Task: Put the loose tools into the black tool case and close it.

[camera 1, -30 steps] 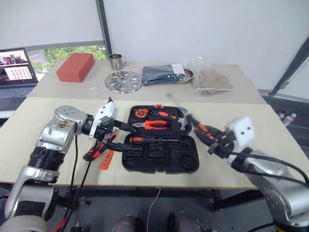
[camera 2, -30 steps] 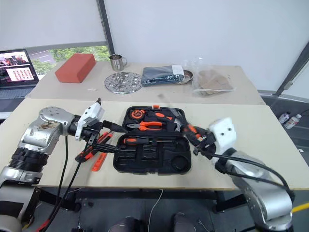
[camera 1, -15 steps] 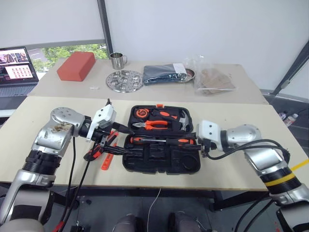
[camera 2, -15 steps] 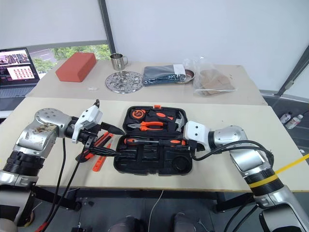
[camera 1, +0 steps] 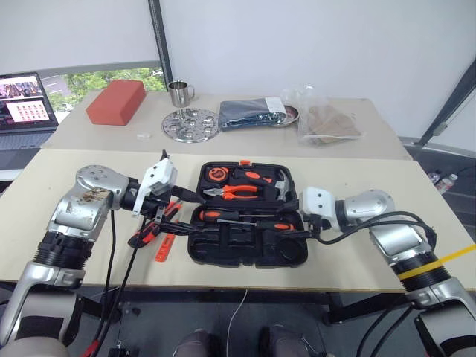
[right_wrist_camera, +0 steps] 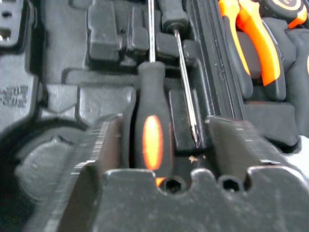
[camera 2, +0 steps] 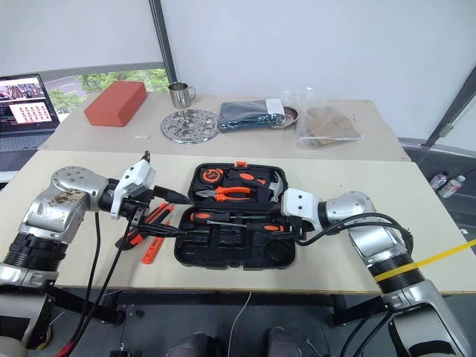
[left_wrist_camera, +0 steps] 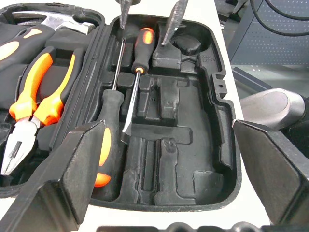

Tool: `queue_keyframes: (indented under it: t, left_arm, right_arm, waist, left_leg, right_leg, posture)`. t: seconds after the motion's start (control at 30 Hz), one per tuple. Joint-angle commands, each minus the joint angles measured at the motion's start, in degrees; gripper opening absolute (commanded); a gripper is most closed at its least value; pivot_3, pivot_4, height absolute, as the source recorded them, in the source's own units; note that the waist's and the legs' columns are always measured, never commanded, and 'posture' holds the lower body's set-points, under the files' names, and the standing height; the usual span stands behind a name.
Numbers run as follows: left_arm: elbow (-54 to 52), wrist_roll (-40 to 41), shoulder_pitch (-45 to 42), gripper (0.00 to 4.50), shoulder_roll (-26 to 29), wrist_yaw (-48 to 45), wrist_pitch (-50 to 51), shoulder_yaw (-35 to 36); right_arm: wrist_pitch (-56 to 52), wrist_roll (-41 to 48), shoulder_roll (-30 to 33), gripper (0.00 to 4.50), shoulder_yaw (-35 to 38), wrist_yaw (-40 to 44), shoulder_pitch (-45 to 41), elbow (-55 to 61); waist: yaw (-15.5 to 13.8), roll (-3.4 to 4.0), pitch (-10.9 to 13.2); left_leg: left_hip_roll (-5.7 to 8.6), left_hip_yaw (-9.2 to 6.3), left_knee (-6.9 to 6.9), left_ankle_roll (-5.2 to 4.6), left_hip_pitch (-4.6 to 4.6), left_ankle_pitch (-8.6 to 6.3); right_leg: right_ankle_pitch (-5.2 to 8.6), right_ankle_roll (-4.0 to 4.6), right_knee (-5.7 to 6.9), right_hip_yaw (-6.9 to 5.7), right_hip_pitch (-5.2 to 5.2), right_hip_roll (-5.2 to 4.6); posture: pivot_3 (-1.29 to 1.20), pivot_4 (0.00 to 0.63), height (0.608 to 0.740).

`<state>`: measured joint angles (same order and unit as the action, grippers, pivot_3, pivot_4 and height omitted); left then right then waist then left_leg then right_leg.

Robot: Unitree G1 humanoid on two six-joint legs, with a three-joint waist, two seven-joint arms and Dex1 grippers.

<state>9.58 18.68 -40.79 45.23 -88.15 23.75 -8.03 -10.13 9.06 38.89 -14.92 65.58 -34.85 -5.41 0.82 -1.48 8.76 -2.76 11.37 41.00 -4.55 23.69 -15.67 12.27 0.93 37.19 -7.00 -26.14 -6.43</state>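
The black tool case (camera 1: 249,249) lies open mid-table. Two screwdrivers rest in its near half: one (camera 1: 222,214) to the left, the other (camera 1: 277,225) to the right. My right gripper (camera 1: 291,225) is open, its fingers (right_wrist_camera: 94,157) standing on either side of the right screwdriver's handle (right_wrist_camera: 152,131) with gaps. At the case's left edge my left gripper (camera 1: 182,212) is open and holds nothing, its fingers (left_wrist_camera: 72,179) wide apart. On the table left of the case lie the orange-black utility knife (camera 1: 146,232) and a thin orange pen-like tool (camera 1: 164,247).
Pliers (camera 1: 236,192), a hammer (camera 1: 281,182) and a tape measure (camera 1: 216,173) sit in the case's far half. On the rear table are a red block (camera 1: 115,102), metal mug (camera 1: 178,93), perforated metal disc (camera 1: 191,124), dark cloth (camera 1: 253,113), plastic bag (camera 1: 327,123) and laptop (camera 1: 26,104).
My right gripper carried a screwdriver from the case's right side into the near half, then opened; the screwdriver now lies in the case. The left gripper stayed put.
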Motion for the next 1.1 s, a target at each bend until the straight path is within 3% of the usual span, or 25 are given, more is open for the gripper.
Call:
queue_keyframes:
  t: [0.03, 0.23, 0.4, 0.43, 0.53, 0.63, 0.73, 0.83, 0.97, 1.1]
  left_arm:
    - [0.66, 0.07, -2.0, 4.5, -0.35, -0.02, -1.34, 0.43]
    - [1.7, -0.47, -1.87, 4.5, -0.81, -0.1, -2.17, 0.15]
    - [1.42, -0.32, -1.55, 4.5, -0.83, 0.15, -1.9, 0.24]
    - [1.31, -0.29, -1.48, 4.5, -0.83, 0.23, -1.82, 0.28]
    - [0.74, -0.19, -0.64, 4.5, -0.58, 1.29, -1.27, 0.88]
    - [-1.01, 0.24, 1.67, 4.5, 0.45, 3.36, -0.03, 2.36]
    - [-4.93, 1.87, 6.49, 4.5, 2.64, 7.41, 3.88, 6.52]
    - [-11.61, 5.0, 16.46, 4.5, 5.24, 14.94, 12.24, 16.38]
    - [-19.09, 6.69, 31.37, 4.5, 5.94, 22.31, 18.18, 30.28]
    - [-23.36, 5.87, 44.39, 4.5, 5.08, 27.46, 20.19, 40.85]
  right_arm:
    - [-7.61, 4.59, -3.08, 3.8, 3.9, -3.25, -1.88, 4.12]
    - [-8.87, 1.7, -5.32, 1.84, 0.77, -4.99, -0.03, 5.84]
    - [-7.01, -6.36, -5.33, 0.11, -5.43, -6.84, 0.99, 2.4]
    - [-6.49, -7.88, -5.26, 0.03, -6.52, -7.24, 1.13, 1.55]
    - [-4.11, -12.11, -5.55, 0.03, -9.72, -8.26, 1.97, -0.81]
    - [-3.88, -10.63, -6.15, 0.03, -7.97, -8.09, 2.07, 1.05]
    - [-7.64, -4.43, -7.51, 0.03, -2.76, -7.85, 1.46, 6.39]
    - [-19.1, 6.93, -8.17, 0.03, 5.28, -7.55, 0.25, 15.06]
    - [-29.55, 16.96, -5.91, 1.17, 11.55, -7.38, 0.57, 24.01]
    - [-33.57, 20.96, -4.01, 2.58, 13.87, -8.57, 1.95, 28.6]
  waist:
    - [0.0, 0.0, 0.0]
    - [-0.08, 0.0, 0.0]
    - [0.13, 0.01, 0.0]
    - [0.15, 0.01, 0.0]
    - [0.16, 0.04, -0.04]
    - [0.23, 0.05, -0.08]
    - [0.42, 0.05, -0.07]
    - [0.94, 0.08, -0.04]
    - [1.08, 0.13, -0.01]
    - [0.89, 0.13, 0.0]
  left_leg:
    - [0.0, 0.0, 0.0, 0.0, 0.0, 0.0]
    - [0.02, 0.0, -0.01, 0.0, 0.01, 0.0]
    - [0.01, 0.0, -0.01, 0.01, 0.01, 0.0]
    - [0.01, 0.0, -0.01, 0.01, 0.01, 0.0]
    - [0.01, 0.01, -0.01, 0.01, -0.1, 0.0]
    - [-0.01, 0.03, -0.03, 0.03, -0.4, -0.01]
    - [-0.04, 0.03, -0.03, 0.09, -0.45, 0.03]
    - [-0.07, 0.02, -0.06, 0.09, -0.28, 0.03]
    - [-0.07, -0.15, -0.11, 0.12, -0.18, 0.02]
    - [-0.06, -0.17, -0.21, 0.24, -0.3, -0.05]
  right_leg:
    - [-0.02, 0.03, 0.01, 0.0, 0.0, 0.0]
    - [-0.02, 0.04, 0.0, -0.01, 0.0, -0.01]
    - [-0.02, 0.03, 0.02, -0.01, -0.02, 0.0]
    - [-0.02, 0.03, 0.02, -0.01, -0.02, 0.0]
    - [0.02, -0.03, 0.02, 0.0, 0.06, 0.0]
    - [0.07, -0.11, 0.03, 0.05, 0.3, -0.01]
    - [0.18, -0.29, 0.04, 0.09, 0.34, 0.0]
    - [-0.02, 0.15, 0.18, 0.14, 0.06, -0.02]
    - [0.05, 0.27, 0.4, 0.03, -0.08, -0.05]
    - [0.12, 0.32, 0.29, 0.07, 0.03, -0.11]
  posture:
    - [0.0, 0.15, 0.736]
    - [0.0, 0.15, 0.736]
    - [0.0, 0.15, 0.736]
    - [0.0, 0.15, 0.736]
    - [0.0, 0.15, 0.736]
    - [0.0, 0.15, 0.736]
    - [0.0, 0.15, 0.736]
    - [0.0, 0.15, 0.736]
    - [0.0, 0.15, 0.736]
    - [0.0, 0.15, 0.736]
